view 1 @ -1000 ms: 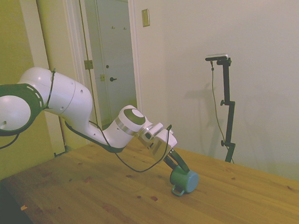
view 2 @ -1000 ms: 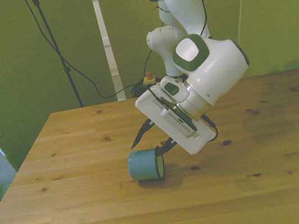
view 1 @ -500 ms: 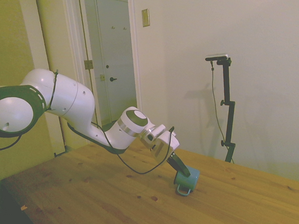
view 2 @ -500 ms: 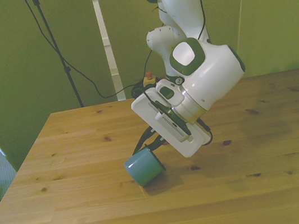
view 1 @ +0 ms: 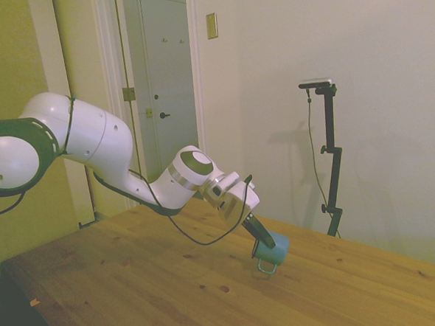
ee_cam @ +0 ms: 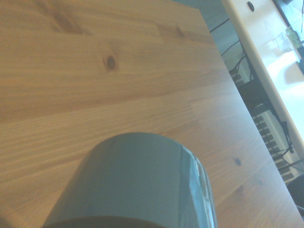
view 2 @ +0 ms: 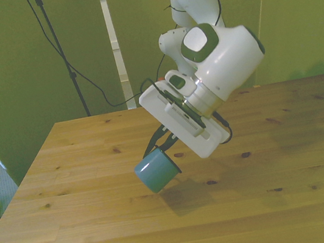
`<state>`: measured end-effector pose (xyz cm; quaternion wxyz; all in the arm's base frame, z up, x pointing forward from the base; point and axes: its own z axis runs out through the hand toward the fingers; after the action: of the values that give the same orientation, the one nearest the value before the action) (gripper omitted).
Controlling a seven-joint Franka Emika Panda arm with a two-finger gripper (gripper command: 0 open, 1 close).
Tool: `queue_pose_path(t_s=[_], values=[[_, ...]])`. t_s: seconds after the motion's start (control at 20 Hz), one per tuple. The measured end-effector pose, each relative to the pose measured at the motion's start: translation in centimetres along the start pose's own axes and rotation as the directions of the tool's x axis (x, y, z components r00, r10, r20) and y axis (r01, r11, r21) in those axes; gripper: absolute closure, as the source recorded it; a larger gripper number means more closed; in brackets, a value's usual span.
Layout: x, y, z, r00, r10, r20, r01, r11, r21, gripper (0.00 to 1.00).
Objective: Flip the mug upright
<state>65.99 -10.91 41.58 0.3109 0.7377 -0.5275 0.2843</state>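
Gripper [view 2: 165,149] clamped on mug [view 2: 157,170], lifted off table [view 2: 297,198] centre, tilted; rotate wrist slowly til base faces down, w/o slipping.

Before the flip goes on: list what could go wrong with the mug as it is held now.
1. The mug hangs tilted above the table, held only by the gripper at its upper end; it could slip or swing and drop.
2. Its loop handle hangs lowest in the side view and might catch the wood when lowered, tipping the mug over.
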Motion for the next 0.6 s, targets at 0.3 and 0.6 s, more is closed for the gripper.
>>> queue_pose_path(t_s=[0.3,0.6], values=[[3.3,3.0,-3.3,0.982,0.040,0.182,-0.074,0.980,0.183,1.00],[4.4,4.5,-1.9,0.888,-0.047,0.457,-0.107,0.946,0.306,1.00]])
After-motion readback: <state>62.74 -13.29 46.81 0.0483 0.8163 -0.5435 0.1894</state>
